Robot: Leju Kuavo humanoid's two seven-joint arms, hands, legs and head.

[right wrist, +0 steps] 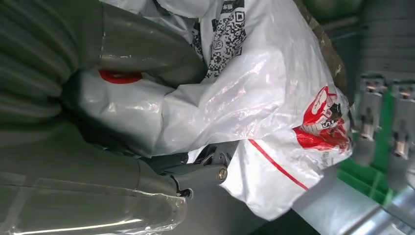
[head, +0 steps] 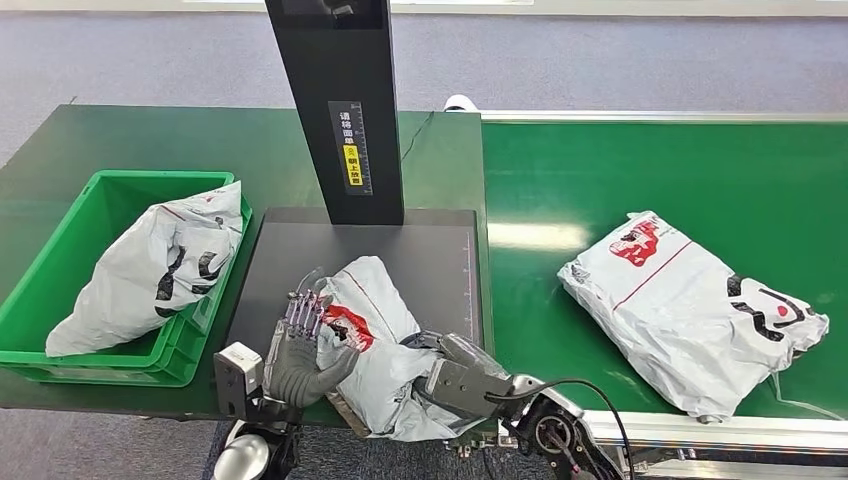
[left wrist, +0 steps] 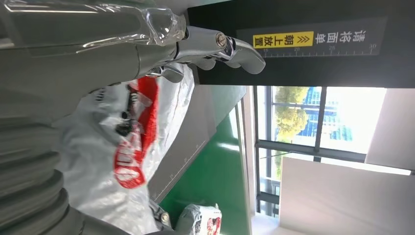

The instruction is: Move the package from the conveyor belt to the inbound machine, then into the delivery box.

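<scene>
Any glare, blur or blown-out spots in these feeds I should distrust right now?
Head view: sharp, with a bright glare patch on the conveyor belt. Left wrist view: windows blown out, left hand close and soft. Right wrist view: shiny highlights on the package, far side blurred, right hand out of focus.

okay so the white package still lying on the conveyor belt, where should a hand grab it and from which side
Probably the near long edge of the package, reached from the robot's own side by a hand from above. It lies flat and slanted on the belt, so fingers likely need a soft, puckered edge to gather; the flat top offers little to close on.
</scene>
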